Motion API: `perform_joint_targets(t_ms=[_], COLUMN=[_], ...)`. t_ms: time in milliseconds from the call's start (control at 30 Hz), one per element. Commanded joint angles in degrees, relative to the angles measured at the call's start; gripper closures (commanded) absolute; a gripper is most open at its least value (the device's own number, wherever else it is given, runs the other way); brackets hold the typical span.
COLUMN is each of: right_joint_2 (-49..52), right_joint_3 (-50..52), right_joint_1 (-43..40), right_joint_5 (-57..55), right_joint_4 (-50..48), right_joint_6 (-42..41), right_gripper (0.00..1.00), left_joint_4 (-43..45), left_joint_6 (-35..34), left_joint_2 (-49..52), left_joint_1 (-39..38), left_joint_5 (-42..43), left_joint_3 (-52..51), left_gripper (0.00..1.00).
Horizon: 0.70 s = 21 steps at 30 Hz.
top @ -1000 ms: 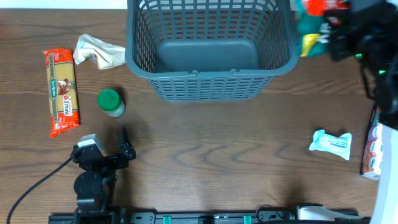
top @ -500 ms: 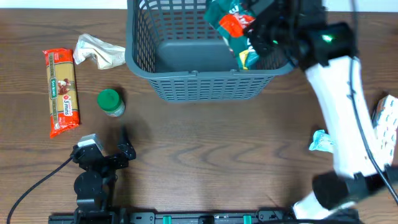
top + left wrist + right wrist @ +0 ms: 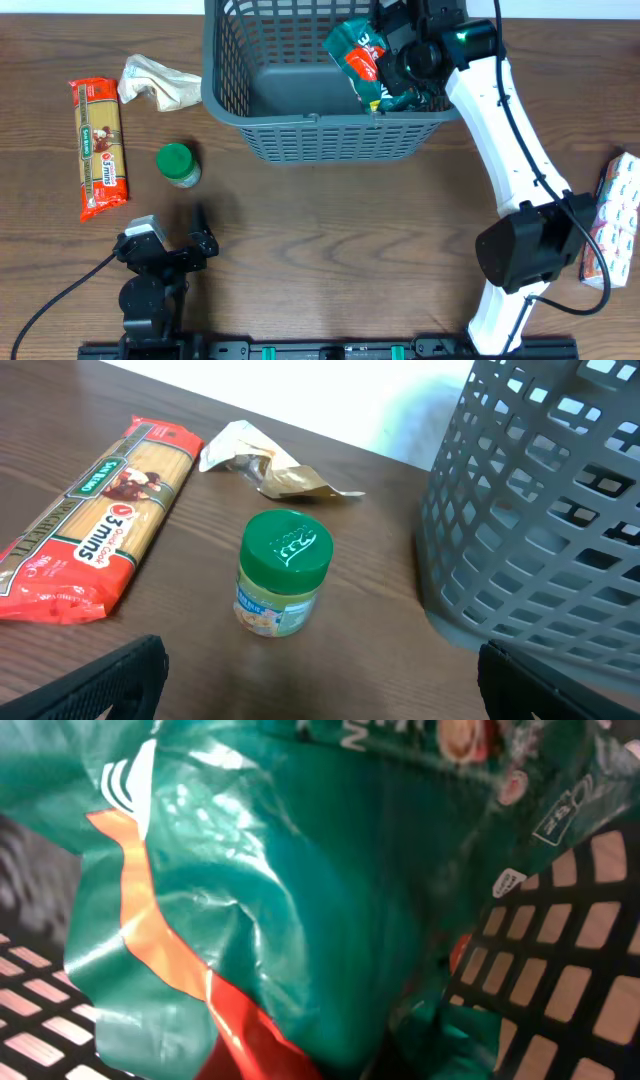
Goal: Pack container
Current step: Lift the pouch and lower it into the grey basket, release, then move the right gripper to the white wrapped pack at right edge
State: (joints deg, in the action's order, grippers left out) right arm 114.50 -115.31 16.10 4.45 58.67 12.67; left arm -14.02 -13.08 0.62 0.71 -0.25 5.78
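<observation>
The grey-blue slotted container [image 3: 330, 125] stands at the back centre of the table; its wall also shows in the left wrist view [image 3: 540, 510] and in the right wrist view [image 3: 570, 980]. My right gripper [image 3: 402, 62] is shut on a green and red snack bag [image 3: 358, 55] and holds it inside the container's right half, against the right wall. The bag [image 3: 300, 870] fills the right wrist view and hides the fingers. My left gripper [image 3: 175, 248] is open and empty, low at the front left, its fingers wide apart in its wrist view [image 3: 320, 680].
A red pasta packet [image 3: 100, 145], a crumpled beige pouch [image 3: 158, 85] and a green-lidded jar [image 3: 178, 165] lie left of the container. The jar [image 3: 285, 570] stands just ahead of the left gripper. A boxed pack [image 3: 610, 220] lies at the right edge.
My right arm has swung left from the back right corner and brought the green bag over the rim and down into the container. The left arm has not moved.
</observation>
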Motion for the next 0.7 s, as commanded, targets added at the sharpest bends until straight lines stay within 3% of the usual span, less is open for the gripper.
perform_joint_targets(t_ms=[0, 133, 367, 533, 667], right_joint_2=[-1.7, -1.7, -2.5, -4.7, -5.4], right_joint_3=[-1.3, -1.3, -3.1, -9.1, -16.2], right_joint_1=[0.1, 0.1, 0.1, -1.3, -5.8], right_joint_5=[-1.5, -1.5, -7.1, -24.4, -28.9], right_joint_4=[-1.4, -1.5, -1.4, 4.0, 11.9], right_joint_6=[-1.0, -1.0, -3.0, -11.8, -18.6], right_gripper=[0.30, 0.01, 0.01, 0.01, 0.01], left_joint_4=[-0.4, -0.4, -0.4, -0.4, -0.4], left_joint_6=[1.0, 1.0, 1.0, 1.0, 1.0], left_joint_2=[-0.3, -0.3, -0.3, -0.3, -0.3], left_joint_1=[0.3, 0.3, 0.3, 0.3, 0.3], left_joint_5=[-0.5, -0.5, -0.5, -0.5, -0.5], left_joint_3=[-1.4, -1.4, -1.4, -1.4, -1.4], left_gripper=[0.01, 0.01, 0.02, 0.02, 0.02])
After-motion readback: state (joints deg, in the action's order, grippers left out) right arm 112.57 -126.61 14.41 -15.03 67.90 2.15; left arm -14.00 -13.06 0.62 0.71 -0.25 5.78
